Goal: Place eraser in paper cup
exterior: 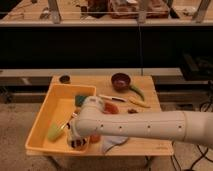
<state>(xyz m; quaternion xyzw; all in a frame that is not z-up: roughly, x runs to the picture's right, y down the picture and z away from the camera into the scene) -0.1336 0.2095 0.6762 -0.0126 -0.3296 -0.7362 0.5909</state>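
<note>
Gripper (76,142) lowered into the yellow tray (44,114) near its front right corner, close to the front edge of the desk (150,82); whether apart or clamped: cannot tell, wrist housing covering the tip. Dark, reddish-streaked patch directly beneath the wrist, part of the gripper itself. Paper cup not separable with certainty, presumably masked by the wrist in that same tray corner, which would account for the steep downward reach. White arm (150,127) stretched from the right edge across the front half of the desk, hiding much of the middle. Yellow-green oblong object (55,131) lying in the tray towards the front left corner, close beside the gripper. Teal-green block (80,99) at the tray's right wall, mid-desk. Orange bowl (109,107) just behind the arm, partly hidden. Dark maroon bowl (121,80) near the back edge, right of centre; two curved green-yellow pieces (138,93) just beside it towards the right edge. Small dark round item (64,78) at the back left corner. Pale crumpled sheet (113,144) at the front edge. Surface: light wood, small. Room: pale floor, dark shelving and a long counter behind.
</note>
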